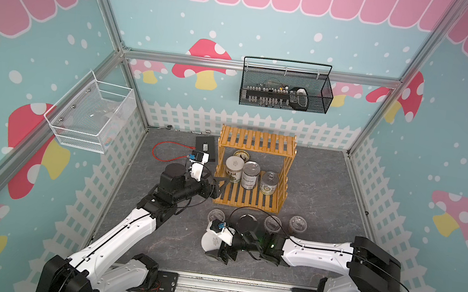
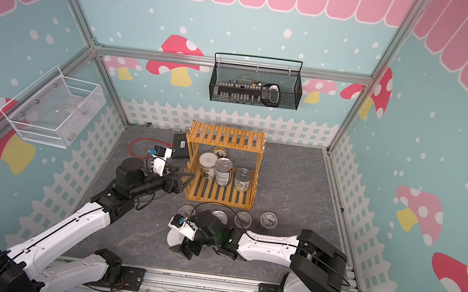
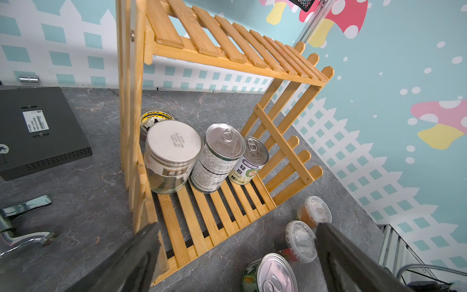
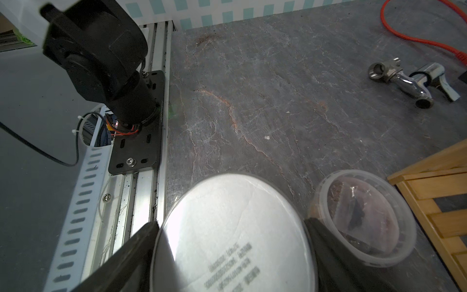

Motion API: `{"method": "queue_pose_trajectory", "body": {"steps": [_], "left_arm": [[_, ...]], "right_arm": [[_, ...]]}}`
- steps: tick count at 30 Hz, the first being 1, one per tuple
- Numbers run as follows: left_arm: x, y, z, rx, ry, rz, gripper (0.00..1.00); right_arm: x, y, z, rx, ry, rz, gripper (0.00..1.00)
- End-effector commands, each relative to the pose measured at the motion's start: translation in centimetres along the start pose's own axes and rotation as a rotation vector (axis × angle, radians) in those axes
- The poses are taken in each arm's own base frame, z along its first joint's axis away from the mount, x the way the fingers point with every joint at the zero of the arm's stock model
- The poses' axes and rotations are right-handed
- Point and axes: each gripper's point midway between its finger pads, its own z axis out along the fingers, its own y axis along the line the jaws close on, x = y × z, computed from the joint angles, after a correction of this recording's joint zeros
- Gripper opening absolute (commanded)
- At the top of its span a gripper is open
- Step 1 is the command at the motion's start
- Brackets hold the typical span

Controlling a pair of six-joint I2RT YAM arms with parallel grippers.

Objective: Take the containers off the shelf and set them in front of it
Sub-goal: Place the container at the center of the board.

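Note:
The yellow slatted shelf has a white-lidded can, a tall tin and a shorter tin on its lower tier. A yellow-and-black-topped can stands behind them. Clear tubs and a green-labelled tin stand in front of the shelf. My left gripper is open and holds nothing, at the lower tier's front left corner. My right gripper is shut on another white-lidded can, held tilted beside the leftmost tub.
A black box, a red cable and a chrome tap fitting lie left of the shelf. A black wire basket hangs on the back wall and a white mesh basket on the left wall. The arms' mounting rail runs along the front.

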Motion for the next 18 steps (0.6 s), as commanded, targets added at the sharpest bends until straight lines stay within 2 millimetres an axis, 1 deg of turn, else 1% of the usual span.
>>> {"method": "queue_pose_trajectory", "body": {"steps": [1, 3, 8, 10, 13, 15, 16, 18], "left_arm": [[-0.9, -0.4, 0.0, 0.02, -0.007, 0.019, 0.99], [-0.9, -0.3, 0.0, 0.018, -0.007, 0.018, 0.99], [-0.8, -0.4, 0.0, 0.023, -0.004, 0.019, 0.99], [-0.7, -0.3, 0.0, 0.023, -0.001, 0.018, 0.99], [-0.7, -0.4, 0.1, 0.028, 0.001, 0.017, 0.99], [-0.7, -0.4, 0.1, 0.029, 0.002, 0.016, 0.99], [-0.7, -0.4, 0.1, 0.028, 0.002, 0.015, 0.99], [-0.8, -0.5, 0.1, 0.03, 0.0, 0.017, 0.99]], "right_arm": [[-2.7, 0.6, 0.1, -0.039, -0.085, 0.011, 0.65], [-2.4, 0.5, 0.4, -0.042, -0.08, 0.025, 0.66], [-1.0, 0.0, 1.3, -0.019, -0.039, 0.049, 0.7], [-0.9, -0.2, 1.4, -0.012, -0.037, 0.051, 0.74], [-1.0, -0.5, 1.1, 0.008, -0.038, 0.047, 0.82], [-1.2, -0.9, 0.8, 0.033, -0.041, 0.042, 0.91], [-1.4, -1.0, 0.6, 0.042, -0.047, 0.038, 0.97], [-2.1, -1.2, -0.2, 0.061, -0.065, 0.031, 0.99]]}}
